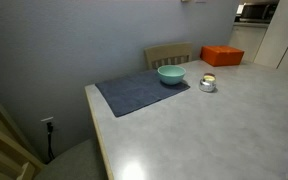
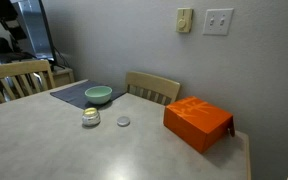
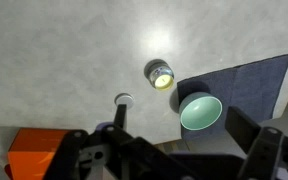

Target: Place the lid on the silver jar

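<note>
silver jar (image 3: 161, 74), squat, shiny, lid (image 3: 124, 100) beside

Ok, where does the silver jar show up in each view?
In an exterior view: silver jar right of centre, just right of the teal bowl.
In an exterior view: silver jar left of centre, in front of the teal bowl.
Wrist view: silver jar upper middle, up-left of the teal bowl.
Shared landmark: the teal bowl, beside the jar everywhere.
</note>
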`<state>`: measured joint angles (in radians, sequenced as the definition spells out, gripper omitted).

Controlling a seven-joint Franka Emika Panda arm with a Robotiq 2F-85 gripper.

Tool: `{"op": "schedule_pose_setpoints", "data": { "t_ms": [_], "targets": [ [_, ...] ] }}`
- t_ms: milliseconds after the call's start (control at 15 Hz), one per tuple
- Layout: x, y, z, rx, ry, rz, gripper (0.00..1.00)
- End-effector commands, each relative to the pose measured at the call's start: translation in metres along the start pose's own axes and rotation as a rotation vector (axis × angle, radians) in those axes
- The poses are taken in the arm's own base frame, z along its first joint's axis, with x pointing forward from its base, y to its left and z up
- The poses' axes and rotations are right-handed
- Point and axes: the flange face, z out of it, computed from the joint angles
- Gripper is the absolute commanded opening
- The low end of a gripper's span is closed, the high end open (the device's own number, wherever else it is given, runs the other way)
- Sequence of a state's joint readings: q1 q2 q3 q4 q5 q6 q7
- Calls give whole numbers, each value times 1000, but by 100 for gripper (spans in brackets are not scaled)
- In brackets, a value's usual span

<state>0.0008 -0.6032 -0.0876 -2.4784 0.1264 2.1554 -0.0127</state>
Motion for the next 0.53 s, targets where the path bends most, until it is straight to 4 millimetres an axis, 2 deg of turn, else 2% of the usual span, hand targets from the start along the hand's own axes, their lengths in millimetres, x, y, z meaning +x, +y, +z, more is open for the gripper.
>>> {"op": "schedule_pose_setpoints", "data": {
  "t_ms": [0, 267, 467],
  "targets": [
    [0, 0, 0, 0, -1, 0, 100],
    [19, 0, 6, 20, -43, -44, 100],
    [44, 4, 21, 26, -96, -43, 100]
  ]
}}
